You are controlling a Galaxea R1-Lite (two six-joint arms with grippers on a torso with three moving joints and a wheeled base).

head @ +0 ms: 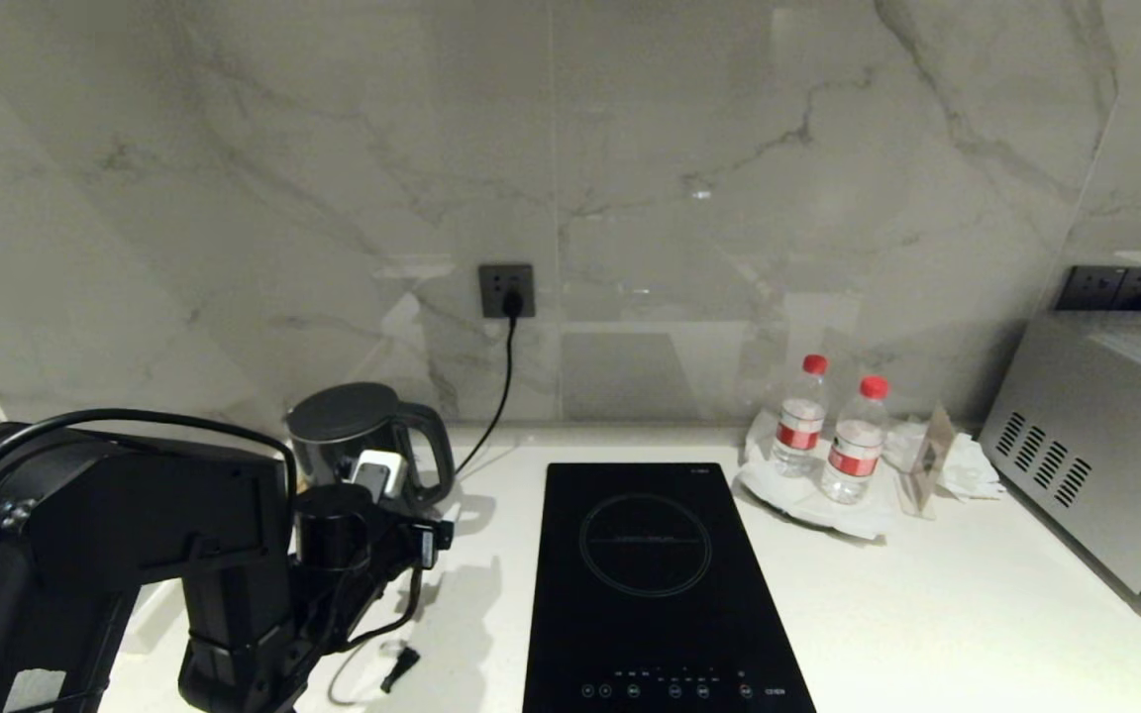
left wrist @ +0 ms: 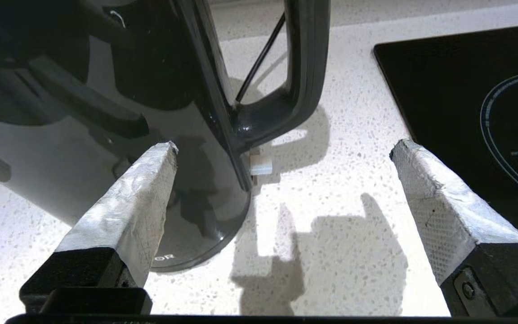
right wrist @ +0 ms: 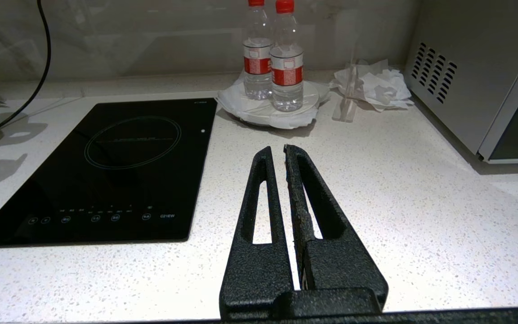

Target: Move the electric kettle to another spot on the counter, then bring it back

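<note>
Head view shows the electric kettle (head: 358, 436) standing on the white desk (head: 927, 604), left of the black hob (head: 650, 584). Just before it, the left pincer (left wrist: 283, 150) is spread wide, holding nothing. Right pincer (right wrist: 278, 155) is pressed together.

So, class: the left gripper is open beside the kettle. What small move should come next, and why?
Probably ease the left gripper sideways toward the hob so the handle sits between its fingers. The jaws are open and hold nothing; one finger lies in front of the kettle's body, and the handle is off-centre between them. The right gripper is shut and idle above the counter.
</note>
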